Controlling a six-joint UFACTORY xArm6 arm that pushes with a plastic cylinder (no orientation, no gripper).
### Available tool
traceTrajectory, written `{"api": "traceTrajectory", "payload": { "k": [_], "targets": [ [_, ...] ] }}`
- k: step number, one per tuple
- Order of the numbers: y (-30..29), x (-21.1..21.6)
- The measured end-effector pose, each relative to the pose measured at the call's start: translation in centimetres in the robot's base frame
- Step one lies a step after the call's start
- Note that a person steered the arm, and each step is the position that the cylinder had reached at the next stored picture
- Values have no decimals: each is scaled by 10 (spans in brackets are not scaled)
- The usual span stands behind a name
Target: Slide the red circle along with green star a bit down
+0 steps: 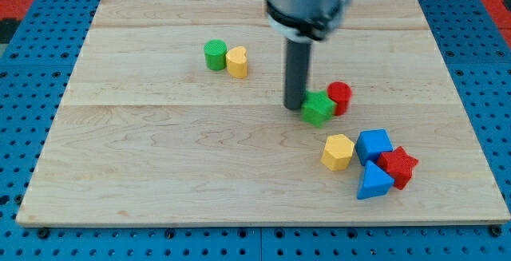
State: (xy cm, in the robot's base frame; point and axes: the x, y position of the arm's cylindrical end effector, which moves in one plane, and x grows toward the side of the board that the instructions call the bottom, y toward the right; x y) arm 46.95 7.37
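**Tip set against the green star, red circle alongside**

The green star (318, 108) is taken as the landmark. It lies right of the surface's centre, and the red circle (340, 98) is seen touching it on the view's right, slightly toward the view's top. The tip (296, 106) is placed just at the star's left edge, touching it or very nearly so; the exact contact cannot be made out. No hand is fitted to this arm, only a straight rod, so no open or closed state can be told.

Below and to the right of the star, a yellow hexagon (338, 151) is found near, with a blue cube (374, 145), a blue triangle (374, 182) and a red star (400, 166) bunched just beyond it. Well to the star's upper left, a green cylinder (215, 55) and a yellow heart (237, 61) sit touching each other. The wooden surface (160, 157) is bordered by blue pegboard.

For the pair to be slid down together, a push from the left would likely be unsuitable, since the blocks would be driven rightward. It is judged that the tip should be carried round to the upper side, set near the seam between star and circle, and moved downward slowly so that neither block is spun off. Only a short travel is called for; the yellow hexagon lies in the path and could be struck if the push were overrun.
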Motion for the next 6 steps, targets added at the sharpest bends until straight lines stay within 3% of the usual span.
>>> {"api": "traceTrajectory", "payload": {
  "k": [1, 2, 3, 5, 6],
  "targets": [
    [2, 10],
    [-13, -34],
    [16, -73],
    [89, -34],
    [93, -28]
  ]
}}
